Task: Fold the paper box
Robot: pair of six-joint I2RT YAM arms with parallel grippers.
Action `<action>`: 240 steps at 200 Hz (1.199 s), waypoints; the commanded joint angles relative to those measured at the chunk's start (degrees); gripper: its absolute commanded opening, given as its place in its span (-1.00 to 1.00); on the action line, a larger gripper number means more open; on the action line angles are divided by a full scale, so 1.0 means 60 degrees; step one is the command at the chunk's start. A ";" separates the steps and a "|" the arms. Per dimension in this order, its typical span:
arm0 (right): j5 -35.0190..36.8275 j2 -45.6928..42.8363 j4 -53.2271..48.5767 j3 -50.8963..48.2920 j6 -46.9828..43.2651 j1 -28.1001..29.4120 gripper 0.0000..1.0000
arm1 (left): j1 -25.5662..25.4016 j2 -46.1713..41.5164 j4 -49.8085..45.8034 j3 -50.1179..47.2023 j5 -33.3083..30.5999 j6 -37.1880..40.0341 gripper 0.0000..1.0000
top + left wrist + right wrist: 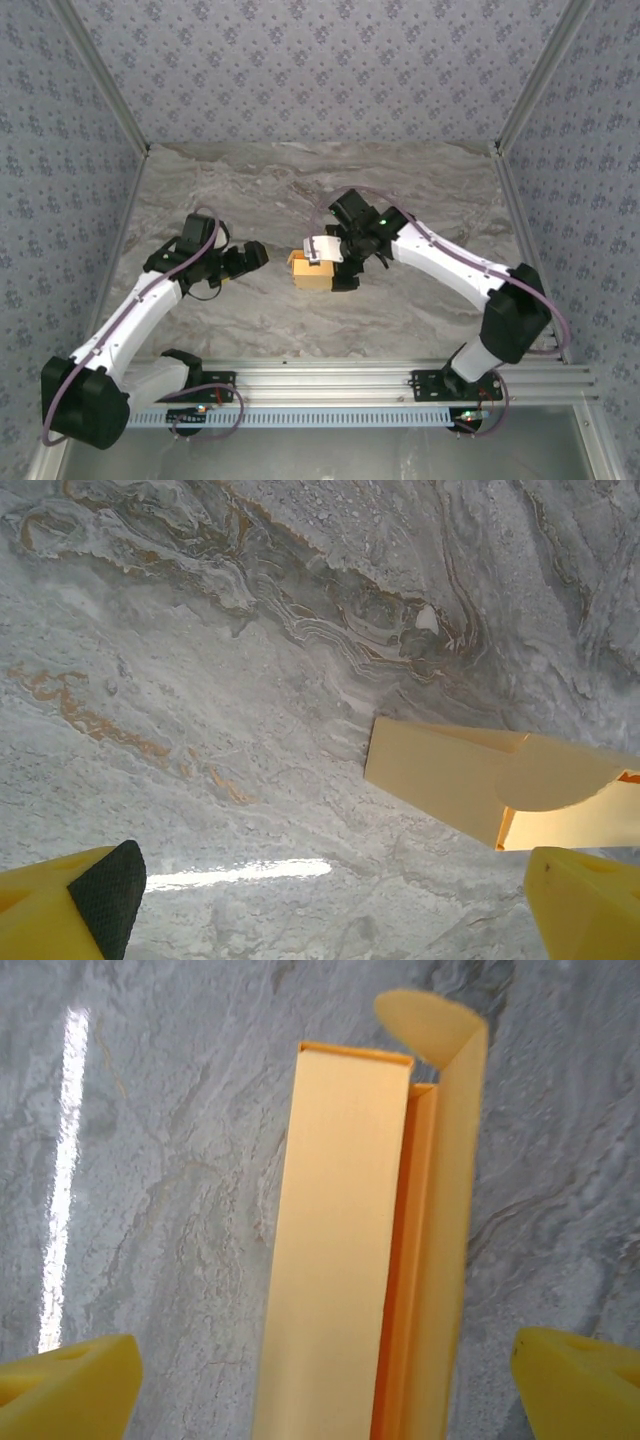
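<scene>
the yellow-orange thin-card paper box (pixel 308 272) is found near the middle of the grey marbled desk (pixel 420 180). it is partly formed, with a rounded flap (pixel 440 1030) standing unclosed along one long side. the right tool (pixel 334 265) is set directly over it, jaws wide apart and gripping nothing. in the right wrist view the box's long axis runs straight away between the jaws, clear of both. the left tool (pixel 252 257) is likewise open and empty, near the box on the side of the desk's left edge. the right arm is judged the nearer, and closing the flap is judged outstanding.
</scene>
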 commanded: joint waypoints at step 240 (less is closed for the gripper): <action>0.0559 0.1225 -0.0495 0.0795 0.1043 -0.0197 -0.12 | 0.0307 0.1586 0.3375 -0.0667 0.3222 -0.1101 0.81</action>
